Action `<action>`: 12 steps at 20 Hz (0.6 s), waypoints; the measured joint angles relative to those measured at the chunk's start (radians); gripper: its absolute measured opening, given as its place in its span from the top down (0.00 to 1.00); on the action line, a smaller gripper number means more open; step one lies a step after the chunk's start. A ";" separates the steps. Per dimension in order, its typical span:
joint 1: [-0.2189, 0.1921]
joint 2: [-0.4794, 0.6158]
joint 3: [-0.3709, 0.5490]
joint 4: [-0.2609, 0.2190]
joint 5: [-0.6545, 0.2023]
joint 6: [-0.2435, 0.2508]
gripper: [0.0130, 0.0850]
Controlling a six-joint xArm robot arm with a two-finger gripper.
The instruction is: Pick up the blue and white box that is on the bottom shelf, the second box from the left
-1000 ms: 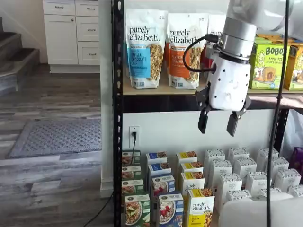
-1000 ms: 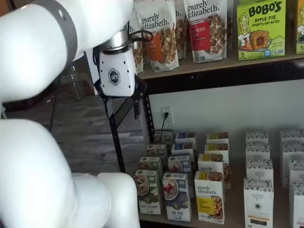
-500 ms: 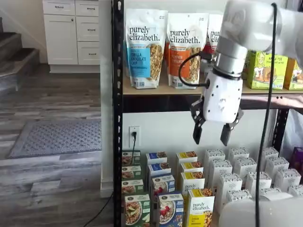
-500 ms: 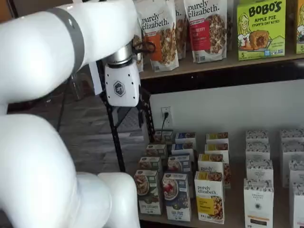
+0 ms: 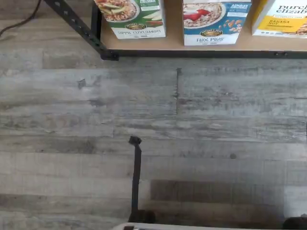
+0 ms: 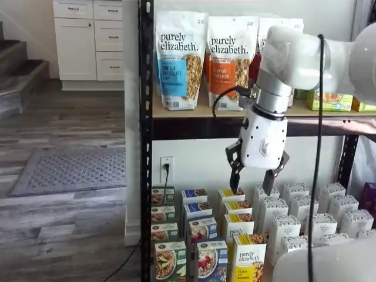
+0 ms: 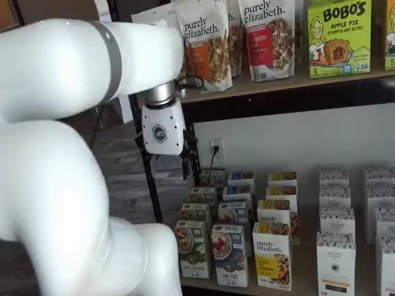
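From my station I see the gripper [image 6: 254, 179] hanging in the air in front of the rack, below the tan upper board [image 6: 194, 111] that carries the granola bags [image 6: 176, 59]; its two black fingers [image 6: 236, 177] stand apart with a plain gap between them and nothing held. It sits well above the rows of small boxes on the bottom shelf [image 7: 290, 282]. The blue and white box [image 6: 211, 261] stands upright at the front of that shelf, just beside the green-and-white box [image 6: 170, 261] on one side and the yellow-and-white box [image 6: 249, 258] on the other. In both shelf views the same front row shows, the blue and white box [image 7: 230, 255] untouched and well apart from the fingers. My wrist view looks down on grey plank floor [image 5: 153, 129], with the front edge of the shelf and the lower faces of the three front boxes showing, the blue one [image 5: 213, 21] among them, its bowl picture and white lettering readable
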 joint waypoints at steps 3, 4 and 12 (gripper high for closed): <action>0.012 0.023 0.023 -0.014 -0.046 0.010 0.00; 0.015 0.032 0.031 -0.022 -0.064 0.014 0.00; 0.012 0.064 0.094 0.004 -0.206 -0.012 0.00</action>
